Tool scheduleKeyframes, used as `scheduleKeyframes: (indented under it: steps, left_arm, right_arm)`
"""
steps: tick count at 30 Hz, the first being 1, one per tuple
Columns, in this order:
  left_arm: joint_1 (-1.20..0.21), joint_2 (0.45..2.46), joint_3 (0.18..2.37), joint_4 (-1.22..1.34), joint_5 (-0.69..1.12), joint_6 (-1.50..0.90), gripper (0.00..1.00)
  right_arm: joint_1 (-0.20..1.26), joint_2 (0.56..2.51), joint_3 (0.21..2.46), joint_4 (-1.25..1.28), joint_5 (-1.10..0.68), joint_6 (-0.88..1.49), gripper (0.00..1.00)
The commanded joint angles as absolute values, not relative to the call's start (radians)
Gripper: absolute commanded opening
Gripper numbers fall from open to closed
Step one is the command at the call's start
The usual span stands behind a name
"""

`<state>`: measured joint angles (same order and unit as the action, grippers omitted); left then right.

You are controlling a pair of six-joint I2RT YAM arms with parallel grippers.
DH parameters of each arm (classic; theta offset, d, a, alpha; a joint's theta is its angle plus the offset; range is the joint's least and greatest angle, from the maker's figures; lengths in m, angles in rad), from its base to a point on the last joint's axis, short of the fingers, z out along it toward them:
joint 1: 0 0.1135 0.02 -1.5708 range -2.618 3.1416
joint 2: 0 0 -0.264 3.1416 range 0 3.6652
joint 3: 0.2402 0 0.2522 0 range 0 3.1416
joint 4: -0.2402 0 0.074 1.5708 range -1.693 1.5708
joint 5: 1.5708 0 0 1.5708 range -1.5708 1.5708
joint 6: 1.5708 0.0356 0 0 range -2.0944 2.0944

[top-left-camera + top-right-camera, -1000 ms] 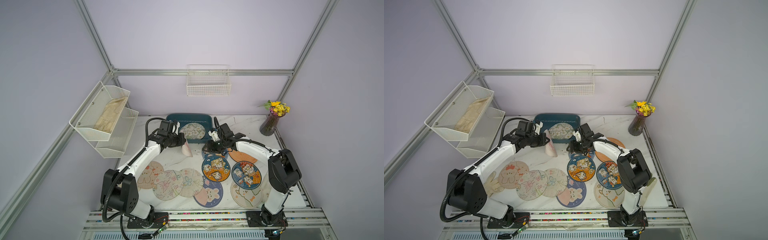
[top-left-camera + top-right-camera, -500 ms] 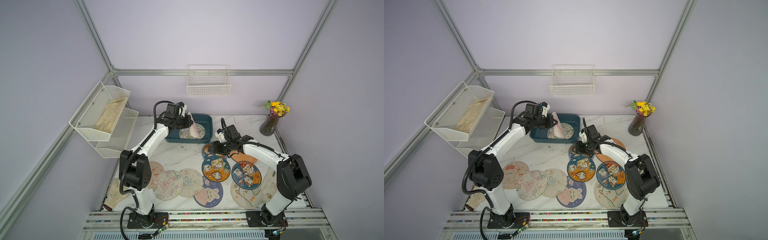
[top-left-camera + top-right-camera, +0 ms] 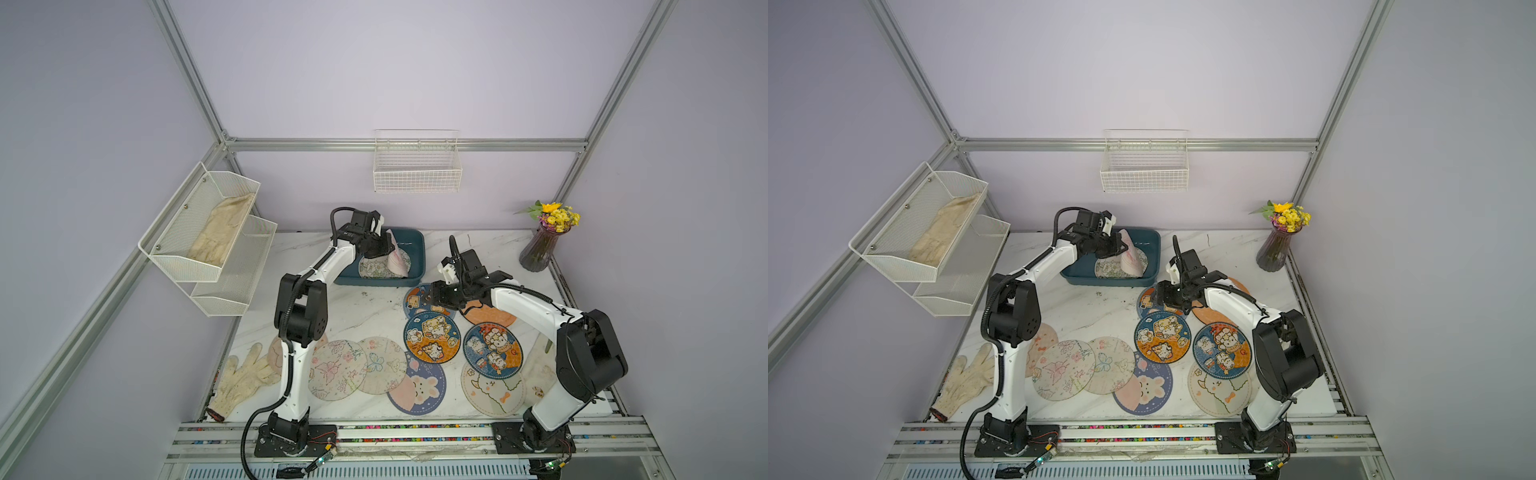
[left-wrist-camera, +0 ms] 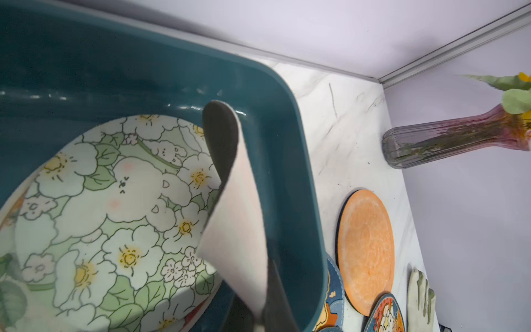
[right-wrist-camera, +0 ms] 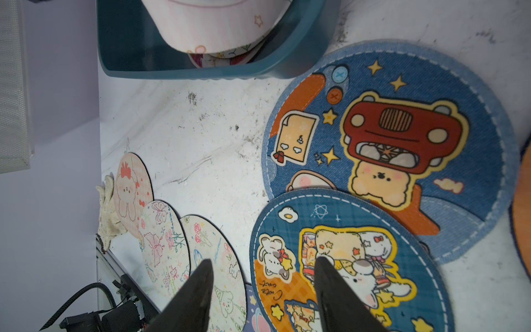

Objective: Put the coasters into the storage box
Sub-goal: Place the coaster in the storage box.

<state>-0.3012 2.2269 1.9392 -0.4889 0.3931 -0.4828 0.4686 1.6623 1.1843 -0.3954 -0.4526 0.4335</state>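
A: Where is the left gripper (image 3: 383,250)?
B: Over the storage box (image 3: 419,245). It is clenched on the edge of a pink coaster (image 3: 397,261), which hangs tilted inside, above a flower coaster (image 4: 115,201) lying flat.
A: And the right gripper (image 5: 263,260)?
B: Just beside the box, jaws apart, holding nothing, over a blue coaster (image 5: 402,129).

In both top views we look down from high above the front of the white marble-patterned table (image 3: 365,307) (image 3: 1096,316), facing the lilac back wall (image 3: 415,83), and see the whole tabletop. From the left wrist we look closely into the dark teal rectangular plastic storage box (image 4: 287,149). From the right wrist we look closely down at the tabletop. Both wrist views share that box (image 5: 201,72) and the bent pale pink round coaster (image 4: 235,230) (image 5: 212,26).
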Motion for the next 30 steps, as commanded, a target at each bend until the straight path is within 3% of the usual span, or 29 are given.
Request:
scheduleKeyframes:
  steps: [1,8,20,30]
  left_arm:
    - [-0.286,2.213,2.037,-0.511,0.355,-0.448,0.09]
    - [-0.267,2.200,2.014,-0.633,0.185,-0.401,0.23]
    - [-0.250,2.150,1.986,-0.723,0.006,-0.362,0.78]
    - [-0.282,2.024,1.829,-0.660,0.130,-0.387,0.91]
  right_arm:
    - [0.459,1.668,1.186,-0.399,-0.452,0.431,0.58]
    - [0.452,1.712,1.216,-0.399,-0.477,0.414,0.58]
    - [0.445,1.716,1.221,-0.400,-0.490,0.401,0.59]
    - [0.436,1.705,1.197,-0.416,-0.493,0.387,0.61]
